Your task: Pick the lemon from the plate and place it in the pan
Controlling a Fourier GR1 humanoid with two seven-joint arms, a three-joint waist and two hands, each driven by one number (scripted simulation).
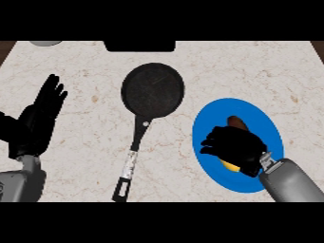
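Head view showed the right hand [233, 144] curled over the lemon [229, 164] on the blue plate [210, 118], a brownish item [237, 123] just beyond. Lifting straight up before crossing to the pan [152, 89] seemed wisest. Left hand [39, 116] rested open above the bench [276, 71].
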